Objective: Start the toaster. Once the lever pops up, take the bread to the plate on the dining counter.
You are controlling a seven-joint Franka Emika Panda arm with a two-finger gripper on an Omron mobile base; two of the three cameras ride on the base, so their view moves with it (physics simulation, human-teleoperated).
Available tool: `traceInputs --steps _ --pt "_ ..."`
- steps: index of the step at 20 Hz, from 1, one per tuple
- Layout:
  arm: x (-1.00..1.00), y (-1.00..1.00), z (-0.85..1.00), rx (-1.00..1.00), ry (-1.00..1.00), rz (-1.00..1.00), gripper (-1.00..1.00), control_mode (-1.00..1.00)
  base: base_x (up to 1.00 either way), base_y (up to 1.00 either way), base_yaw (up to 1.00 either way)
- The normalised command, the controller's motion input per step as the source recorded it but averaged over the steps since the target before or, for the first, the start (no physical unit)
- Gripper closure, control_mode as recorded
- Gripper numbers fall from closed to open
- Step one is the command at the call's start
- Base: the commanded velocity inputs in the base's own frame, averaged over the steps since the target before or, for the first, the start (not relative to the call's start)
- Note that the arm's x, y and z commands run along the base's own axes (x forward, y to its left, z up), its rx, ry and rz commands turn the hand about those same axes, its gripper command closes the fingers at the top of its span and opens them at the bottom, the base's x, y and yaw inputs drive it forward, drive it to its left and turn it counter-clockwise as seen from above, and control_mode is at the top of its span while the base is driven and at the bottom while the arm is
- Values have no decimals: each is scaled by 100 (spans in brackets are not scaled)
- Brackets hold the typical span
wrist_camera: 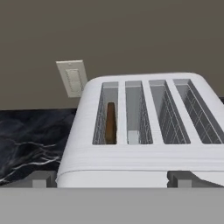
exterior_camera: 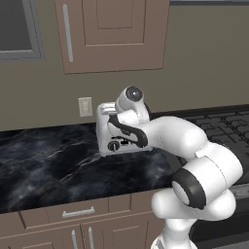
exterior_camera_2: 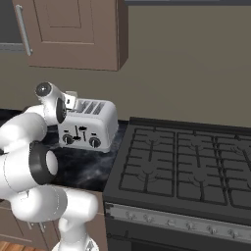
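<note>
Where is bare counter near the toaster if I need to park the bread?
Bare black counter runs left of the toaster, from the wall outlet to the front edge. It is crowded on the right: the stove butts against the counter there. The open gripper hangs at the toaster's front.

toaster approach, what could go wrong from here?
1. The open pincer sits in front of the toaster, and the levers are on the front face: it could press the casing instead.
2. The bread stands deep in the leftmost slot, so a grab may catch the slot walls.
3. The toaster stands beside the stove; a shove could slide it.
</note>
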Motion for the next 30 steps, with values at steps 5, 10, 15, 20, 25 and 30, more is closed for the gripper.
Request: traceInputs --steps 5,10,15,20,25,30 --pt "8 0 -5 0 0 0 -100 -100 0 0 0" --pt "2 0 0 0 0 0 -100 -100 0 0 0" --pt "5 0 0 0 0 0 -100 -100 0 0 0" --pt "5 0 0 0 0 0 -100 -100 0 0 0" --pt "12 0 -1 0 0 0 -100 -100 0 0 0" --pt "14 5 -2 0 0 0 -100 -100 0 0 0"
